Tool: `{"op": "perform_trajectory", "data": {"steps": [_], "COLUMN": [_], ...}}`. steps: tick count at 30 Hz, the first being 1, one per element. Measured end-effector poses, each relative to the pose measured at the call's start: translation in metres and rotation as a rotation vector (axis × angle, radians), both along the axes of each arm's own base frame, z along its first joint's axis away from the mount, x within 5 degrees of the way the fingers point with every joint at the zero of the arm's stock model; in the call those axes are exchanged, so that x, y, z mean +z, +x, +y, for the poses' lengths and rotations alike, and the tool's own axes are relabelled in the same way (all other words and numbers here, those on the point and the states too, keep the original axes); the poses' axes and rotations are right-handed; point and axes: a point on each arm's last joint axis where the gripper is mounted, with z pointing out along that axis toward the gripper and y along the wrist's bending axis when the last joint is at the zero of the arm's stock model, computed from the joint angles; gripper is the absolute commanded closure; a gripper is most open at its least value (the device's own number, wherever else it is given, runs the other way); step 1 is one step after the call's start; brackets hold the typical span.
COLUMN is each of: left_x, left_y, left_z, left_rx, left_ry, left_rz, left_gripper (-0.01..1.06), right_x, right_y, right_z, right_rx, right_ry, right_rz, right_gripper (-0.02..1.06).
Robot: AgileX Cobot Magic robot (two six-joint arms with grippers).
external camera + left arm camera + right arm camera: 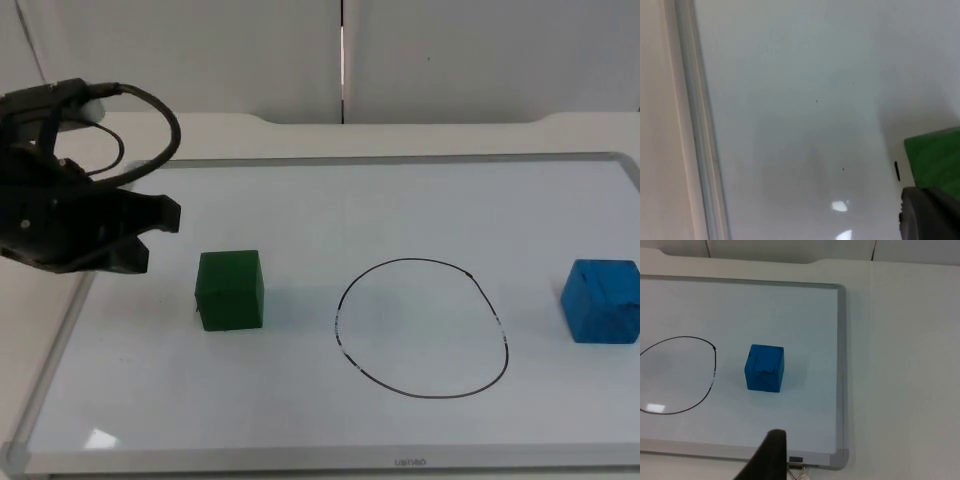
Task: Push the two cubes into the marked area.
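Note:
A green cube (230, 290) sits on the whiteboard (300, 200), left of a black hand-drawn oval (420, 328). The blue cube (600, 300) rests to the right of the oval, close to the board's right edge. Both cubes lie outside the line. My left gripper (152, 236) hovers just left of the green cube, a small gap apart, over the board's left part. In the left wrist view the green cube (935, 159) lies right beside the gripper. My right gripper (771, 457) stays back beyond the board's front frame, with the blue cube (765, 368) and part of the oval (713, 371) ahead of it.
The whiteboard has a raised grey frame (55, 345) all round, also seen as the frame (841, 365) in the right wrist view. A metal clip (797, 463) hangs on its edge near the right gripper. White table top (450, 135) surrounds the board, ending at the grey partition wall.

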Motion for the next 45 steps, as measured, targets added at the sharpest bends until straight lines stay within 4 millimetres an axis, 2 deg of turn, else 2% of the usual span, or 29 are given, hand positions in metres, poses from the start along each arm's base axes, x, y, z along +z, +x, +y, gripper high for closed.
{"op": "perform_trajectory", "data": {"steps": [8,19,26,35,45], "left_x": [-0.022,-0.042,-0.042,-0.039,-0.038], "left_y": [0.013,0.018,0.018,0.018,0.02], "left_z": [-0.002,-0.008,-0.011,-0.034,-0.036], "left_rx": [-0.001,-0.03,-0.037,-0.105,-0.099], "left_ry": [0.006,-0.036,-0.043,-0.039,-0.049], "left_rz": [0.054,0.096,0.087,0.067,0.06], "left_gripper": [1.05,1.05,1.05,1.05,1.05], "right_x": [0.0,0.0,0.0,0.0,0.0], "right_y": [0.0,0.0,0.0,0.0,0.0], "right_z": [0.0,0.0,0.0,0.0,0.0], "right_rx": [-0.001,-0.001,-0.001,0.0,0.0], "right_ry": [0.001,0.001,0.001,0.0,0.0], "right_rz": [0.0,0.0,0.0,0.0,0.0], "right_gripper": [-0.01,-0.01,-0.01,-0.01,-0.01]}}
